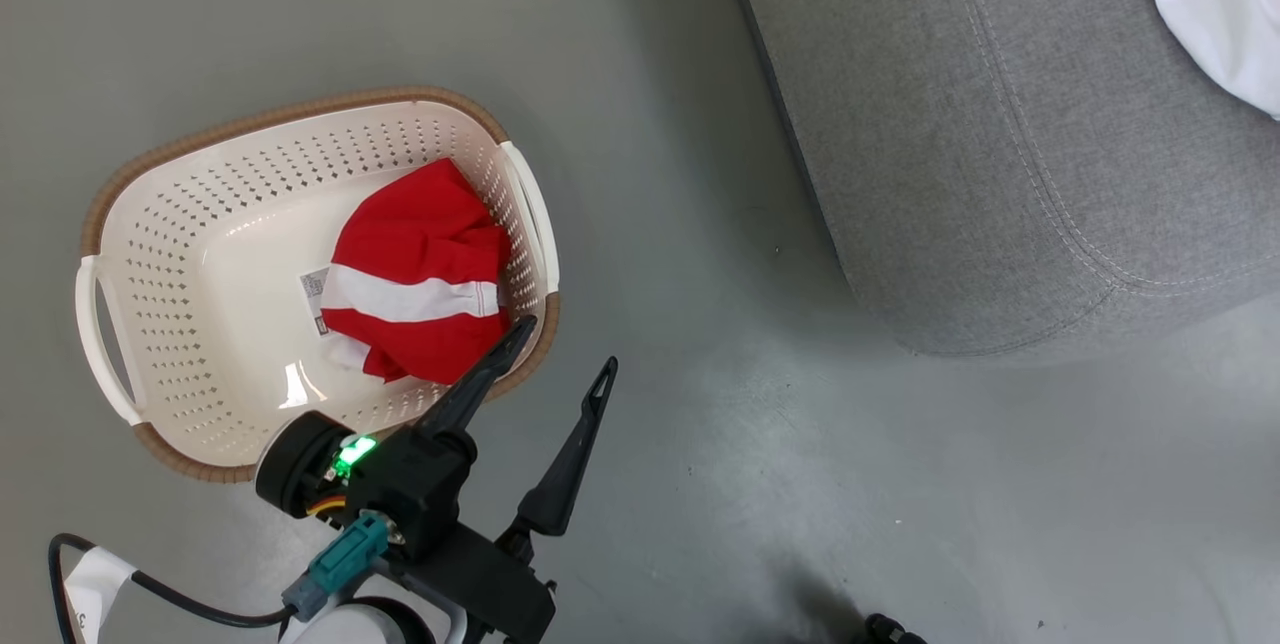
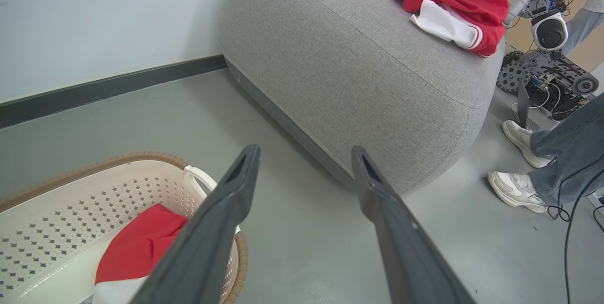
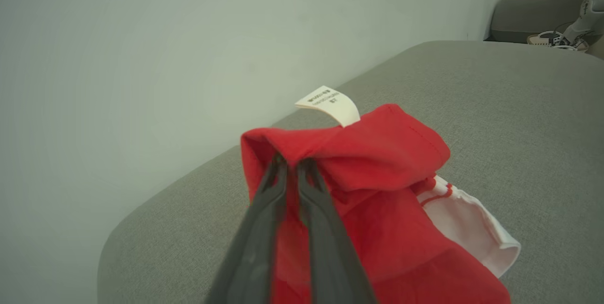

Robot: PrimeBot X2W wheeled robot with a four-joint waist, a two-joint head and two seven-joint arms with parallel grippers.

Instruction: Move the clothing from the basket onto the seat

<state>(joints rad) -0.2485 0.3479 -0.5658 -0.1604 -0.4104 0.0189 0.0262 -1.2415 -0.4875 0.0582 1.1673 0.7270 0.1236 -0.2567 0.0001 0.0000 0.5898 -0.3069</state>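
**A:** Where is the clothing?

**B:** Split in two. One red garment (image 1: 420,264) with a white stripe lies in the basket (image 1: 180,224), against its right-hand wall, at centre left of the head view. A paper label (image 1: 314,284) pokes out beside it. The basket stands on the grey floor (image 1: 700,424).

**A:** And the other one?

**B:** The second garment (image 3: 377,176) is on the seat (image 3: 519,105) at the middle of the right wrist view. The right hand (image 3: 291,161) has its fingers pressed together on a red fold at the top, and a white tag (image 3: 330,103) sticks up behind them. A white panel trails out to the lower right.

**A:** What about the left hand?

**B:** The left hand (image 1: 566,344) is at the bottom centre of the head view — fingers spread apart and holding nothing. One tip is over the basket's near rim and the other is over the floor.

**A:** Anything else?

**B:** At the right edge of the left wrist view there is a person's pale shoes (image 2: 516,190) and jeans — beside the seat's rounded end.
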